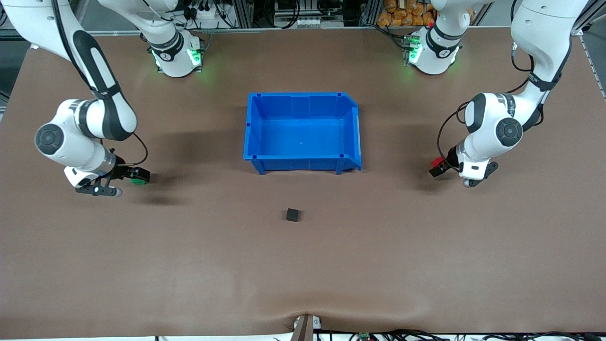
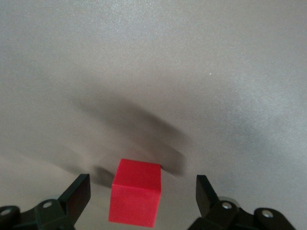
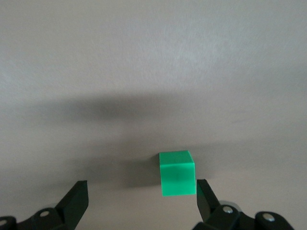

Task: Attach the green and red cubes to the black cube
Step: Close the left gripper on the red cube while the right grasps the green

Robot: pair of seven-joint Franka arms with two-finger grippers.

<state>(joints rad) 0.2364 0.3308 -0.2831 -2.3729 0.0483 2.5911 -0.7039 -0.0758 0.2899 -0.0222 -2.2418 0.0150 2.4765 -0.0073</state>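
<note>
While cubes wait, brown table stretches bare.

Three small cubes: one bright green cube, one bright red cube, one matte black cube. One open blue plastic bin. Two white robot arms.

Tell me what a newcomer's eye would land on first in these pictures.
The blue bin in the middle of the table draws the eye first, with the small black cube alone on the brown table nearer the front camera. Then the two colour spots at the table's ends: the red cube between the open fingers of the left gripper, and the green cube between those of the open right gripper.
</note>
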